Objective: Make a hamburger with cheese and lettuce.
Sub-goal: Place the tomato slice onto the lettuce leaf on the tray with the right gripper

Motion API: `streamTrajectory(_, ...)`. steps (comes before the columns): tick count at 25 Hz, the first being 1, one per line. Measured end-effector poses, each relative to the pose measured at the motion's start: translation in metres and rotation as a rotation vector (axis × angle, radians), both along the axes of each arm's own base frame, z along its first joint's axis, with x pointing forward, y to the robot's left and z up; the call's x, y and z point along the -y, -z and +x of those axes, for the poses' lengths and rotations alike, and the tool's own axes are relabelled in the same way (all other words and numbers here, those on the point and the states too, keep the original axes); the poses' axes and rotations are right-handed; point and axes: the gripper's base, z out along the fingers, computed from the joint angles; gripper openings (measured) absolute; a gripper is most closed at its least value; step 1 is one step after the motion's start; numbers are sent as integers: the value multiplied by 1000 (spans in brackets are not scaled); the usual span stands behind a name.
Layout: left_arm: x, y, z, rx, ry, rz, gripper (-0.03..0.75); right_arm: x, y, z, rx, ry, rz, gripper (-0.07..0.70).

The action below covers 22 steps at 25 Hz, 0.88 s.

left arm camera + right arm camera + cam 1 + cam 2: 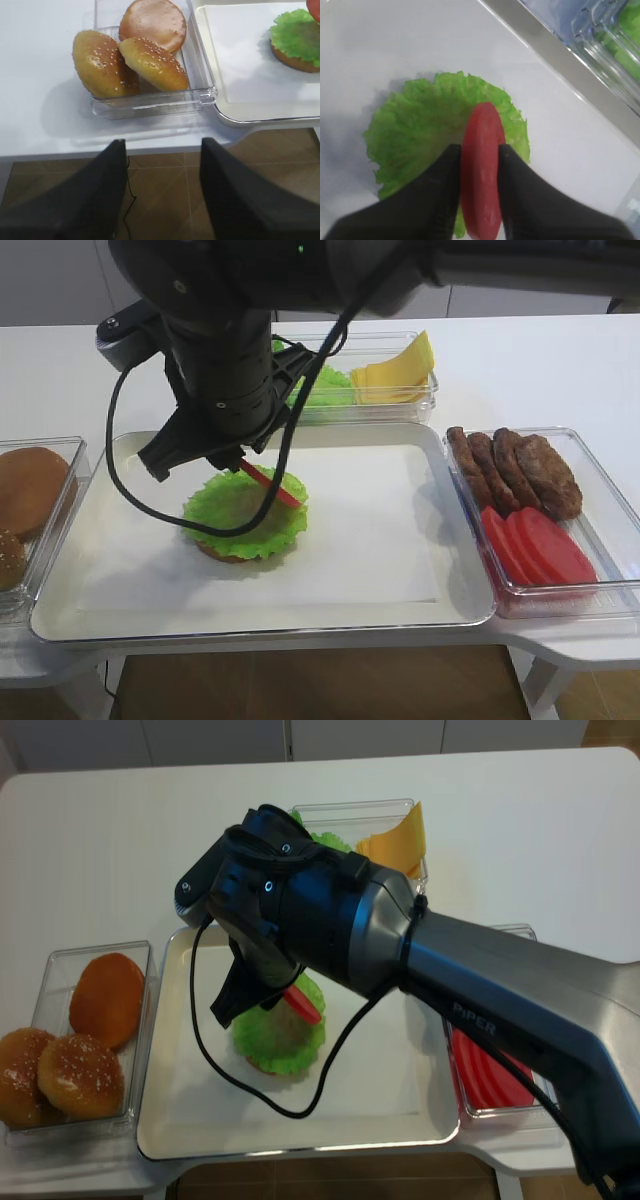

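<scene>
Holding: right claw has one red tomato slice on edge between its two dark fingers, both pressing the slice's flat faces.
Right claw position: directly above the hamburger, slice tilted, its lower end close over the leaf; contact cannot be told.
Hamburger: one low stack on the white tray, a brown bun base under one ruffled lettuce leaf, straight below the right claw.
Lettuce supply: more green leaves in one clear tub beyond the right claw; count cannot be told.
Cheese: pale-yellow squares fanned in that same tub, beyond the claw and to its right; number of slices unclear.
Patties: four dark ovals in one clear bin, well to the claw's right.
Spare tomato slices: three, in front of the patties.
Buns: three in one clear box, well to the claw's left.
Left claw: fingers spread apart, holding nothing, hanging off the table edge near the bun box.
</scene>
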Motion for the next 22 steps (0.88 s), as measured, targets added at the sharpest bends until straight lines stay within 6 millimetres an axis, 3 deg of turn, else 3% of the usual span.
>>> streamTrajectory(3,0,0,0,0,0,0,358,0,0,0,-4,1,3,257)
streamTrajectory(11,0,0,0,0,0,0,358,-3,2,-5,-59,31,52,278)
streamTrajectory(22,0,0,0,0,0,0,358,-4,3,-8,-102,47,71,363)
